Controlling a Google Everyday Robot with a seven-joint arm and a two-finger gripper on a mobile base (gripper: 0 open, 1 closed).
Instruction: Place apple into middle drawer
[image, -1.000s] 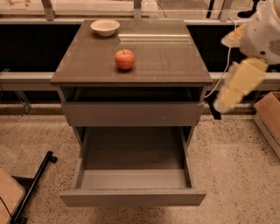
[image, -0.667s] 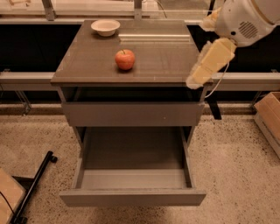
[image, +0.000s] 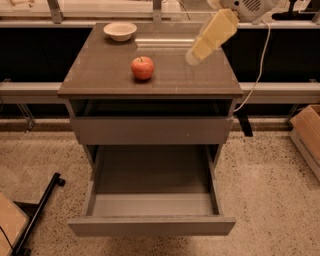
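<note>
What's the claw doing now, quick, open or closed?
Claw: above the cabinet top, right of the apple, not holding it; fully open.

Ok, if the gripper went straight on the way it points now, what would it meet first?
Probably the brown cabinet top, just short of the apple. The gripper hangs over the top's right half, angled down and left; depth is unclear, so it might reach the apple instead.

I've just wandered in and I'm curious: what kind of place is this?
Probably a robot test lab, not a home: a lone cabinet on a speckled floor, a cardboard box off to one side, and the gripper hanging over the cabinet top, right of the apple.
</note>
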